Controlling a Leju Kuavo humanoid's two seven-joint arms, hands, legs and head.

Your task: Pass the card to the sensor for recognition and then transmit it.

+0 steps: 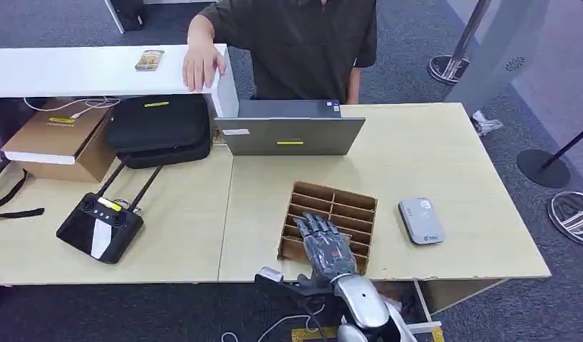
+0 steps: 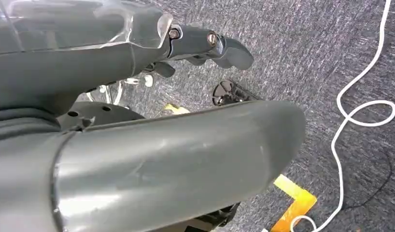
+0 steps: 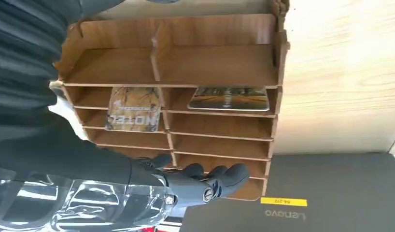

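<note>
A brown wooden card rack (image 1: 346, 203) stands near the front edge of the table (image 1: 452, 157). My right hand (image 1: 328, 246) hovers over the rack's near-left part with fingers spread and nothing in it. In the right wrist view the rack (image 3: 219, 63) holds a hotel card (image 3: 134, 108) and a second card (image 3: 229, 98) side by side, and my right hand (image 3: 200, 181) reaches over the slots a few rows from them. The grey sensor (image 1: 420, 219) lies on the table to the rack's right. My left hand (image 2: 137, 121) hangs over the carpet, holding nothing.
A person stands behind a grey laptop (image 1: 292, 135), one hand on the white counter (image 1: 75, 71), where another card (image 1: 150, 60) lies. A black bag (image 1: 159, 128), a cardboard box (image 1: 57, 139) and a black remote controller (image 1: 100, 226) occupy the table's left half.
</note>
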